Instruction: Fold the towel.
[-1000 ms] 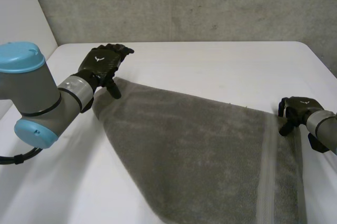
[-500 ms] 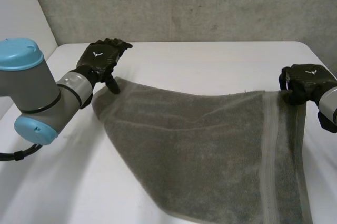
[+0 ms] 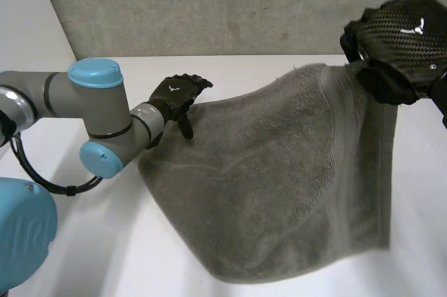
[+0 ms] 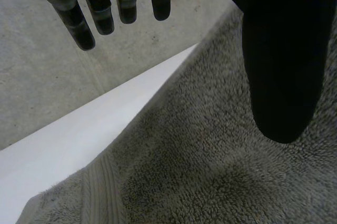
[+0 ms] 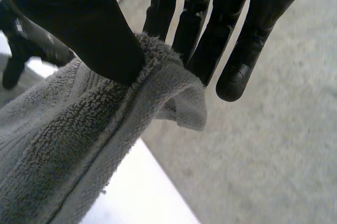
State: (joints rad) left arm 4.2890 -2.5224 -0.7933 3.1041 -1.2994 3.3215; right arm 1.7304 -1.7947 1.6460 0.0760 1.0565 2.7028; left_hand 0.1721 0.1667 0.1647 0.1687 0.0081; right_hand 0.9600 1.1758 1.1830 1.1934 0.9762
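Towel (image 3: 279, 185) in thick grey terry covers much of the white table (image 3: 105, 255) in the head view, running from about 9 o'clock through the middle to 5 o'clock. Its corner at 2 o'clock is held up off the surface. There the right hand (image 3: 401, 42) is closed on the cloth, and the towel's woven band (image 3: 370, 157) hangs straight down below it. At about 10 o'clock the left hand (image 3: 174, 94) sits at the towel's far edge on the end of the left arm (image 3: 91, 112), fingers straight and thumb pointing down at the cloth. A grey concrete wall (image 3: 209, 3) stands behind the table at 12 o'clock.

In the left wrist view the left hand (image 4: 279, 66) is open. Its fingers (image 4: 100, 18) reach out straight, clear of the cloth, with the wall (image 4: 52, 76) behind them. Its thumb lies over the towel (image 4: 210, 171). Whether the thumb presses the pile cannot be told. A strip of table (image 4: 79, 139) runs alongside the towel's edge.

In the right wrist view the right hand (image 5: 79, 23) pinches the towel (image 5: 79, 150) at its corner. The thumb is on one face and the fingers (image 5: 200, 29) are behind the other. A small flap pokes out just past the fingertips. The rest of the cloth falls away from the palm above the table (image 5: 142, 192).
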